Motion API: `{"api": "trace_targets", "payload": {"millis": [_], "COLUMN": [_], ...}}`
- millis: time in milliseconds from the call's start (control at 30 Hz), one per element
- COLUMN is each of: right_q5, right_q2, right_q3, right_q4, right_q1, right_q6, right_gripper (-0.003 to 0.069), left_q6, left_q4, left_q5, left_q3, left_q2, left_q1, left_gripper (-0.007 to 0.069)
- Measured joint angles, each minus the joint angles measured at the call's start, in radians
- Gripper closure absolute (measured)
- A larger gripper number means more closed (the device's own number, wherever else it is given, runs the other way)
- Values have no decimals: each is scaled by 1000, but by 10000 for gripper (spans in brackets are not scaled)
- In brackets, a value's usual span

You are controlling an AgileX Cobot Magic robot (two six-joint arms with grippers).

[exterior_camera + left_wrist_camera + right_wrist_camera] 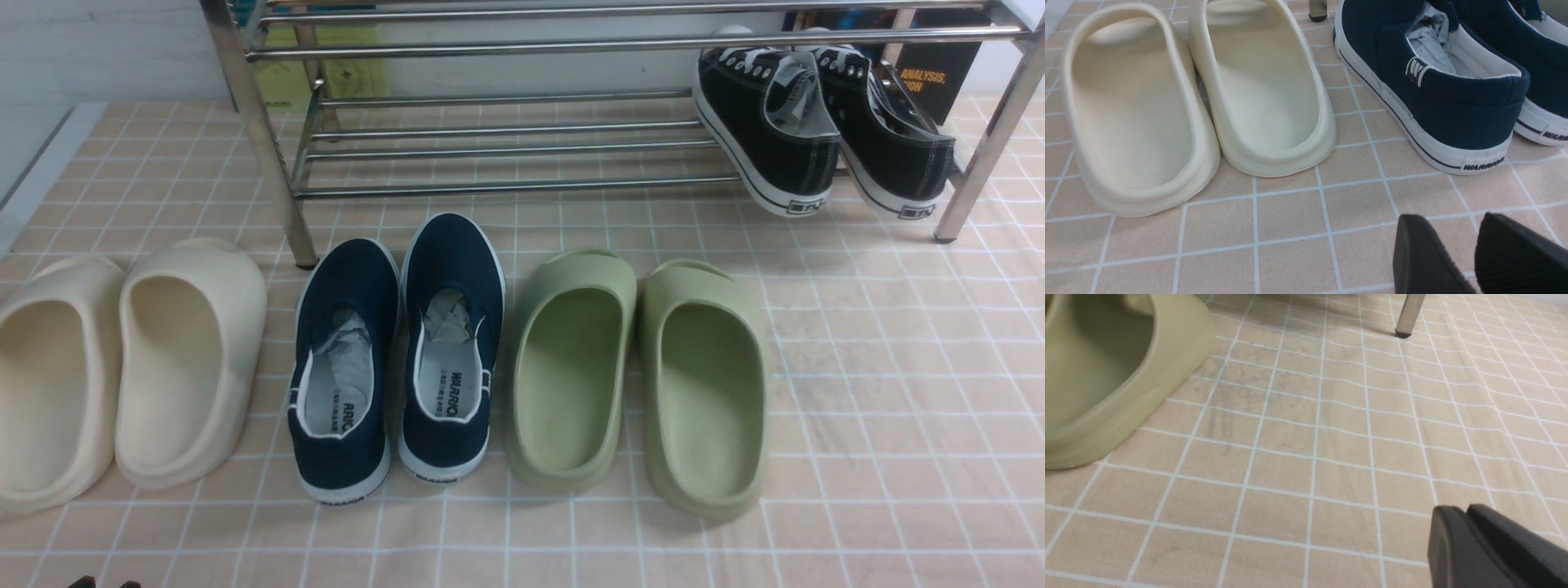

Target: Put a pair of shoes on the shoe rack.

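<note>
On peach gridded cloth: left jaws slightly parted, empty; right jaws closed, empty.

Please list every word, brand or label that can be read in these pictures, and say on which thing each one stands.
"WARRIOR": heel tab of the navy slip-on shoe; also printed on the insole of the right one.
"ARRIO": part of a word on the left navy shoe's insole.
"ANALYSIS": dark box behind the shoe rack.
Heel labels of the black sneakers: too small to read.

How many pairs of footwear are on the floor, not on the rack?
3, in a row before the rack: cream slippers leftmost, navy slip-ons in the middle, green slippers on the right.
</note>
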Motion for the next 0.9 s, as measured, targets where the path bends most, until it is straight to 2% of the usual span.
{"api": "trace_targets", "payload": {"millis": [633, 700, 800, 900], "right_q5": [5, 5, 5, 5], "right_q2": [0, 0, 0, 0], "right_q3": [-1, -1, -1, -1], "right_q4": [31, 31, 31, 31], "right_q1": [0, 0, 0, 0], "right_q6": [-15, -15, -16, -17], "right_gripper": [578, 595, 663, 678], "left_q6": [0, 0, 0, 0], "left_q4": [0, 0, 0, 0], "left_q5": [0, 0, 0, 0], "left_q3": [0, 0, 0, 0], "left_q2": [0, 0, 0, 0], "left_q1": [0, 0, 0, 0], "left_gripper": [384, 384, 384, 384]}}
